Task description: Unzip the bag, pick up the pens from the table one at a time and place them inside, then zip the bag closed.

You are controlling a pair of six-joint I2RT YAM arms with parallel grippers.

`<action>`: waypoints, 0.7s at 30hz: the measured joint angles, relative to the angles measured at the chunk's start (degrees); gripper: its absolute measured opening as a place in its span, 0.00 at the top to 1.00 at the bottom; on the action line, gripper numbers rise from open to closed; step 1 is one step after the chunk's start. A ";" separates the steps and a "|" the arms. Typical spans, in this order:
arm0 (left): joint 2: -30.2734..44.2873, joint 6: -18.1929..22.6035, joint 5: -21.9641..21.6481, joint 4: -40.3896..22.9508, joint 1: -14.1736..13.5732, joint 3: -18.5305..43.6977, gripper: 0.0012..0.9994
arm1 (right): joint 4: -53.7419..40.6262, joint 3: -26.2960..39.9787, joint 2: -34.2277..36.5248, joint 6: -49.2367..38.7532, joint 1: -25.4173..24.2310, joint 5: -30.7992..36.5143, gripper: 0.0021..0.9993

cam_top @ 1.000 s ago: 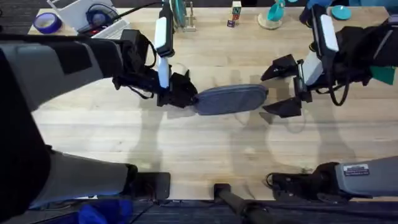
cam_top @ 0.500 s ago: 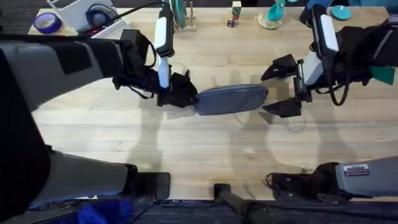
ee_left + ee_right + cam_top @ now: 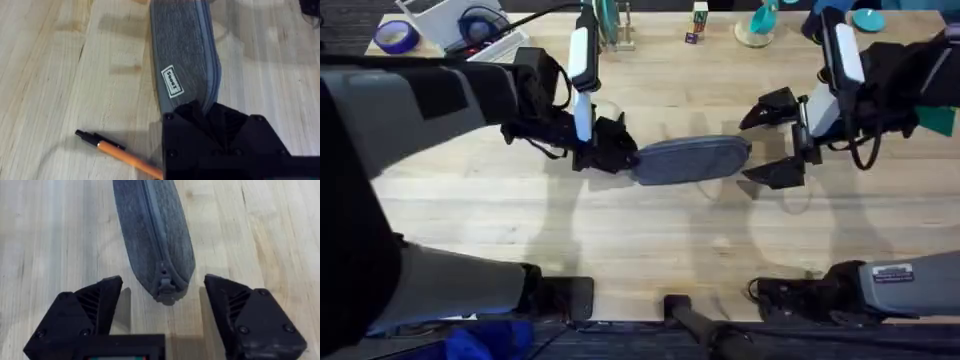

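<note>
While the bag (image 3: pixel 692 159) is held up above the middle of the desk (image 3: pixel 650 235), long axis running left to right, both arms sit at its ends. Left gripper (image 3: pixel 620 152): jaws clenched on the bag's left end; in the left wrist view the fabric bunches where it enters the black fingers (image 3: pixel 200 120). Right gripper (image 3: pixel 775 140): jaws released and spread wide, one finger (image 3: pixel 90 305) on each side of the bag's right tip, not touching it. Zipper (image 3: pixel 152 220) runs along the top seam and reads closed, with the pull (image 3: pixel 164 277) at the right end between the spread fingers. Orange pen (image 3: pixel 117 152) with a black end lies on the desk just beside the left gripper, partly hidden under it.
</note>
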 joint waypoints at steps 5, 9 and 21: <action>0.00 0.00 -0.01 -0.01 0.00 0.00 0.96 | 0.00 0.00 0.02 -0.02 0.00 0.01 0.00; 0.00 0.00 0.00 0.00 0.00 0.00 0.96 | 0.00 0.00 0.01 -0.95 0.00 0.02 0.00; 0.00 0.00 -0.01 0.00 0.00 0.00 0.96 | -0.01 0.00 0.00 -2.12 -1.25 -0.14 0.00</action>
